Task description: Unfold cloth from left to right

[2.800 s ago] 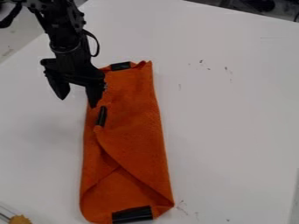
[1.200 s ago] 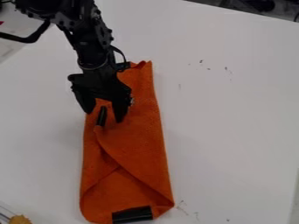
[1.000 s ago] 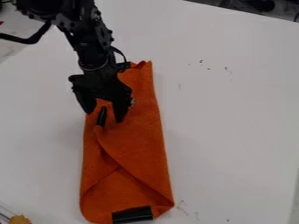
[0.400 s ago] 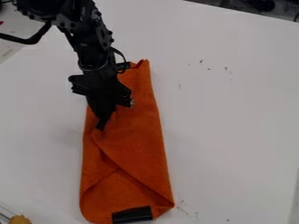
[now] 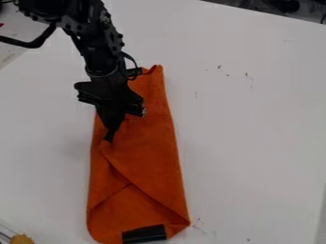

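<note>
Cloth (image 5: 149, 162) lies folded on the white table (image 5: 255, 119). The black tool (image 5: 111, 128) is pressed together, pinching cloth near its left side. If the pinch is too small, the cloth could slip out. If it grabs both layers, everything could slide. The tool hides the pinched bit. The yellowish thing (image 5: 22, 239) is cut off.

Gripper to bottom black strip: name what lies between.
Orange cloth, creased by a slanting fold, lies between the gripper and the black strip in the camera view.
</note>
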`<state>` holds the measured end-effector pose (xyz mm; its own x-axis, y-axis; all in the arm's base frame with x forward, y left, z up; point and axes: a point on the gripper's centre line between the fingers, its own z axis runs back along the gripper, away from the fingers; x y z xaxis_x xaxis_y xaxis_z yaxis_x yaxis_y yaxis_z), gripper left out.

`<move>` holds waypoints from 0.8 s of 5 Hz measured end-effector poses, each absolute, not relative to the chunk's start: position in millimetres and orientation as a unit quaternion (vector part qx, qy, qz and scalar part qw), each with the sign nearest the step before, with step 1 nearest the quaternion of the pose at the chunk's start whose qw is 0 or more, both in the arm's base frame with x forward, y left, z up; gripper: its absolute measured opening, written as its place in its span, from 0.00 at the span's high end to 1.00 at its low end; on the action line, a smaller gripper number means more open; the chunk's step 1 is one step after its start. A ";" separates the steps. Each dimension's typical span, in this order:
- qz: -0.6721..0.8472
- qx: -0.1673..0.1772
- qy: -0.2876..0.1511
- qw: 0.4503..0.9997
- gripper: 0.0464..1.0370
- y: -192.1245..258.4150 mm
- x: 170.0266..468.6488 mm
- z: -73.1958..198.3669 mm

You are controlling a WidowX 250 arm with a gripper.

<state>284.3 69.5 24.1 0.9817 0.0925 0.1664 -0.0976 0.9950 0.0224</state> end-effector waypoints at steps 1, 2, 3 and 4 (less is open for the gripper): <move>0.012 0.026 -0.078 0.997 0.99 51.1 291.3 28.5; -0.026 0.039 -0.085 0.995 0.99 30.3 304.7 38.5; -0.072 0.039 -0.090 0.993 0.99 8.9 319.1 44.7; -0.106 0.041 -0.088 0.990 0.99 -14.5 327.7 47.5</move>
<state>327.7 -14.5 47.5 0.9622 -0.2168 0.1648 0.2025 0.9742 0.0992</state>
